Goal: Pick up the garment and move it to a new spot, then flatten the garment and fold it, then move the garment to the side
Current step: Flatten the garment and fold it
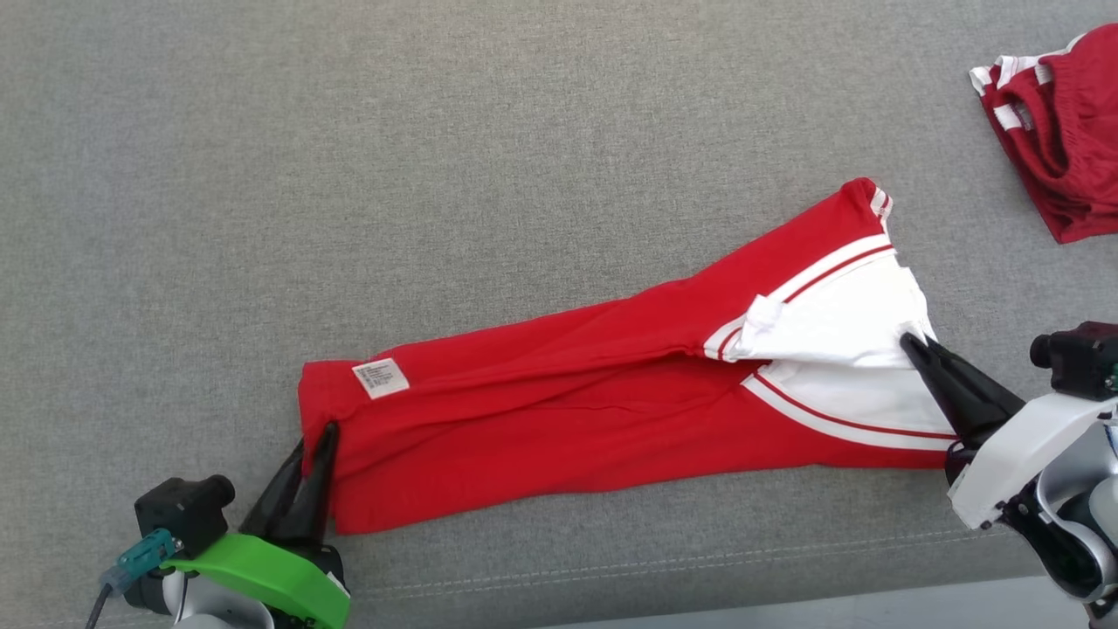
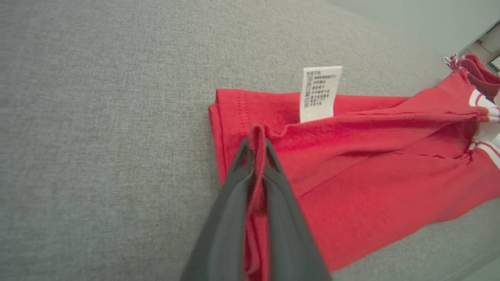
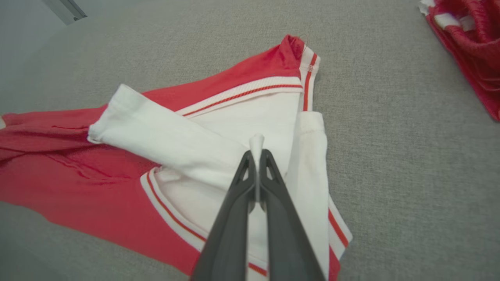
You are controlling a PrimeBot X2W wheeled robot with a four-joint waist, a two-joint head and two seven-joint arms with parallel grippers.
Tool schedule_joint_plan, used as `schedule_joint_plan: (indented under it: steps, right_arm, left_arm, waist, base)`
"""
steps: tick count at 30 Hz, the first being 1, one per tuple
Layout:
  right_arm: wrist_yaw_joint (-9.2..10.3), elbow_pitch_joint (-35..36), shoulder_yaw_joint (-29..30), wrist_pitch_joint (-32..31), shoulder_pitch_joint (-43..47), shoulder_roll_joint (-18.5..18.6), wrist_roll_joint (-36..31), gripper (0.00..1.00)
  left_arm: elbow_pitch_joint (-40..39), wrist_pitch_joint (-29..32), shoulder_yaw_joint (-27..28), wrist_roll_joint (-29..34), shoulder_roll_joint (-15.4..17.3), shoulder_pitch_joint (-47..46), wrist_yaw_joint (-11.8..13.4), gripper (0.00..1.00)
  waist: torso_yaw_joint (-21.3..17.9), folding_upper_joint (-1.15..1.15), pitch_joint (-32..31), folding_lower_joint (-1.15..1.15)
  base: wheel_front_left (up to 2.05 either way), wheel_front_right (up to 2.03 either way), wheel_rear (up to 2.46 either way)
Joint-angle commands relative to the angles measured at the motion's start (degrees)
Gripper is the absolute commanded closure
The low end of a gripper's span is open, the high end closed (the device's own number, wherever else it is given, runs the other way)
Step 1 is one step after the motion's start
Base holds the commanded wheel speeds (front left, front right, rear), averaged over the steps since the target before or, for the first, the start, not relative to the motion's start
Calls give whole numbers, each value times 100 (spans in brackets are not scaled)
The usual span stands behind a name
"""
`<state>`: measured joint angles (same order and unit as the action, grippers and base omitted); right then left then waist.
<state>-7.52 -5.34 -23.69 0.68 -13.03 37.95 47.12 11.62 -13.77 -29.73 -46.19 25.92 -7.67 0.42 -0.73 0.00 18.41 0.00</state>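
Note:
The garment (image 1: 568,411) is a red shirt with white sleeves and striped trim, folded into a long band across the grey surface, white care label (image 1: 381,377) facing up. My left gripper (image 1: 321,430) is shut on the red hem at the band's left end; in the left wrist view a pinch of red cloth (image 2: 256,134) sticks up between the fingers. At the right end, my right gripper (image 1: 908,339) is shut on a fold of white sleeve (image 3: 256,141). The garment (image 3: 117,171) lies slightly creased below it.
A second red garment (image 1: 1061,131) with white stripes lies bunched at the far right, also seen as a red heap (image 3: 468,43). The grey fabric surface (image 1: 349,175) spreads wide beyond the shirt; its front edge seam (image 1: 699,559) runs near me.

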Motion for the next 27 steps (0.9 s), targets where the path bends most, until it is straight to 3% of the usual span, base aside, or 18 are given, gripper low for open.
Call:
schedule_joint_plan:
  steps: [1,3,5,12,19,27]
  right_arm:
    - [7,-80,-26,69,103,-54,-142,76]
    - [7,-154,-49,124,167,-85,-240,50]
    - [7,-211,-55,197,215,-91,-359,2]
    - [7,-366,-121,319,396,-12,-720,0]
    - [7,-348,-53,400,612,26,-903,0]
    - [7,-234,366,355,821,-64,-715,0]
  left_arm:
    - [56,-55,55,-5,-30,91,-46,0]
    - [59,-91,77,-1,-42,178,-119,0]
    - [54,-98,90,-1,-39,259,-195,0]
    - [-18,-125,209,-106,-24,559,-276,0]
    - [-357,-147,496,10,-139,725,-122,0]
    - [-693,-136,460,341,-218,646,96,0]
  waist:
    - [5,0,-14,0]
    - [16,0,-29,0]
    - [24,0,-47,0]
    - [38,0,-111,0]
    - [9,0,-231,0]
    - [-40,0,-532,0]
  base:
    - [0,0,0]
    - [0,0,0]
    - [0,0,0]
    - [0,0,0]
    - [0,0,0]
    - [0,0,0]
